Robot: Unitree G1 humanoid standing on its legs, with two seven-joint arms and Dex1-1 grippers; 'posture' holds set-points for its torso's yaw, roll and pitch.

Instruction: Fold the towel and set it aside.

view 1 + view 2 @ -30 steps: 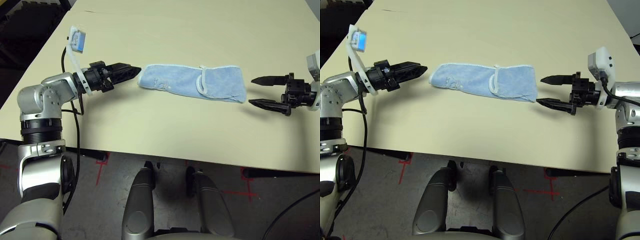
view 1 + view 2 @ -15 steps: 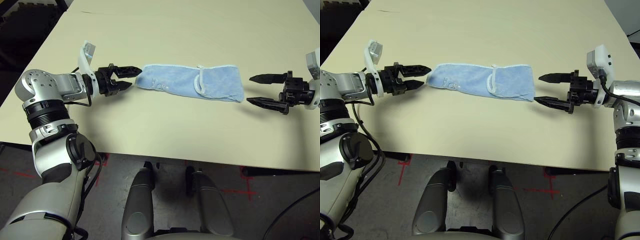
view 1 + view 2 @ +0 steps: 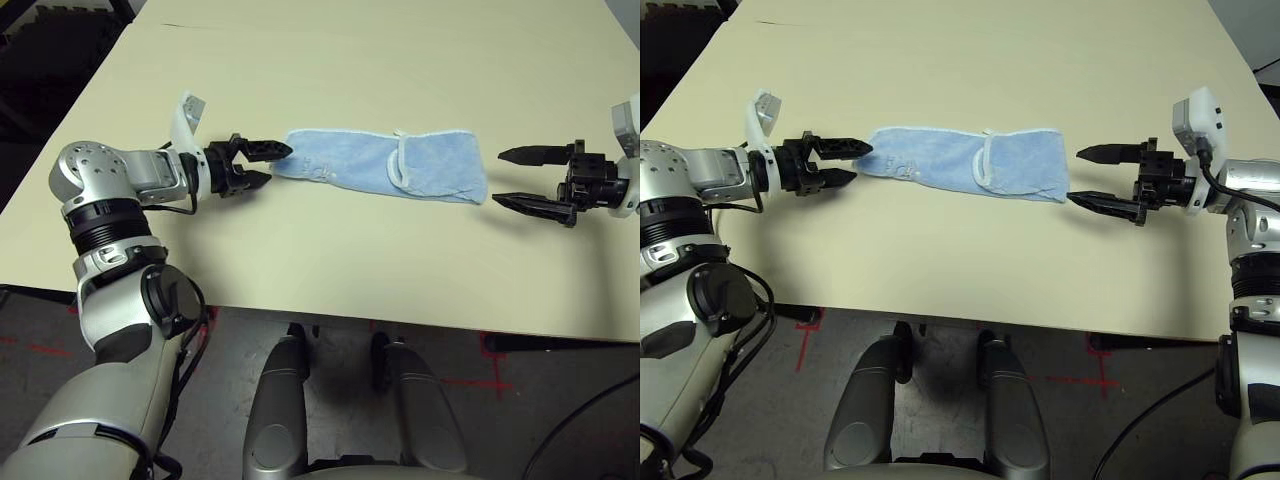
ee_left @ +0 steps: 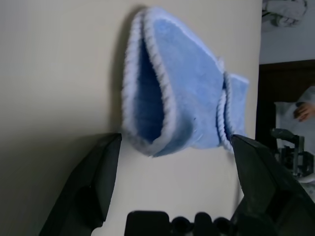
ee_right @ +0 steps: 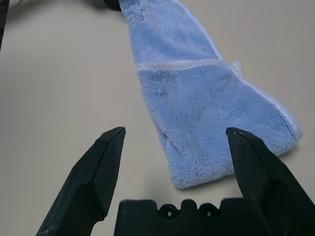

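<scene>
So the towel (image 3: 385,164) lies near the middle of the table (image 3: 330,60) as a long narrow strip running from 9 o'clock to 3 o'clock, already doubled lengthwise, with a white-edged flap crossing it a little toward the 3 o'clock end. Seen from the left wrist, its near end gapes as two layers with stitched edging.

The left gripper (image 3: 266,163) is at the strip's 9 o'clock end, jaws wide, tips just at the cloth's edge; whether they touch it I cannot tell, and nothing is pinched. The right gripper (image 3: 520,176) waits just off the 3 o'clock end, jaws wide and empty, a small gap between it and the cloth.

By my reading, the first fold is done. What is left looks like the crosswise fold, one end carried over the other, then moving the bundle to the side. Neither end is gripped yet.
</scene>
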